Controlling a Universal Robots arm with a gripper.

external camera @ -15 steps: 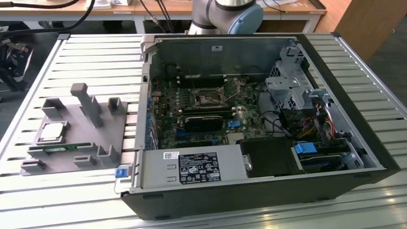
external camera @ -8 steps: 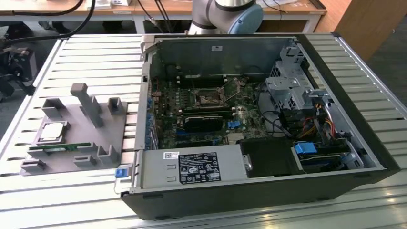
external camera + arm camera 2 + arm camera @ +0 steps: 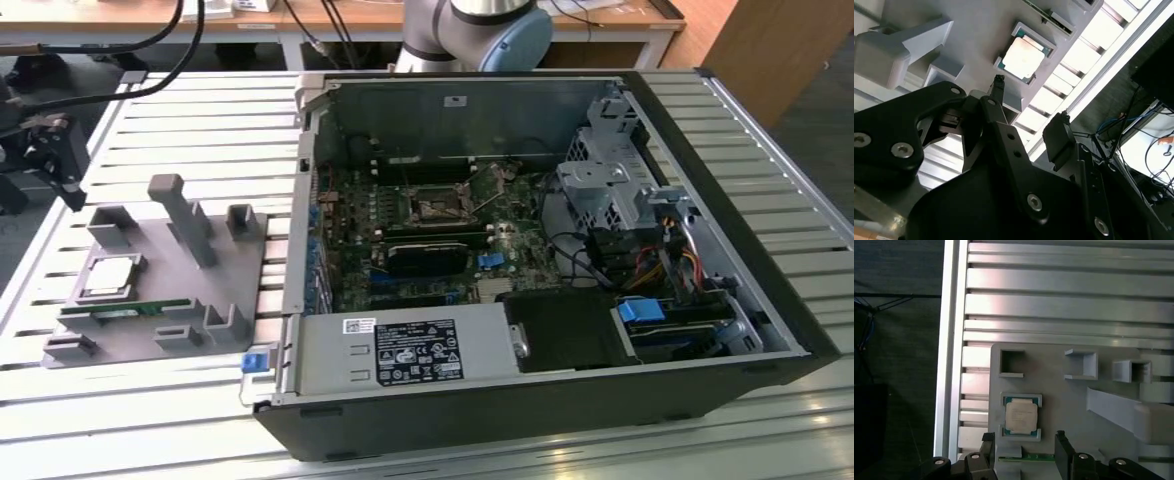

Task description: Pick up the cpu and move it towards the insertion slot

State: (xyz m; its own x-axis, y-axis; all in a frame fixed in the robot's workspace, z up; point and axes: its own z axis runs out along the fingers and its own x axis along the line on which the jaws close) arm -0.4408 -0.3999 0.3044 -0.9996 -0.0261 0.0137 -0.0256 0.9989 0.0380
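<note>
Silver-topped, the cpu (image 3: 1021, 418) lies in its recess on the grey holder (image 3: 1064, 405) on the slatted tabletop (image 3: 1054, 305). The pincer (image 3: 1024, 442) hangs over it, fingers apart and empty. The insertion slot (image 3: 438, 207) sits well apart, inside the open computer case (image 3: 561, 410).
</note>
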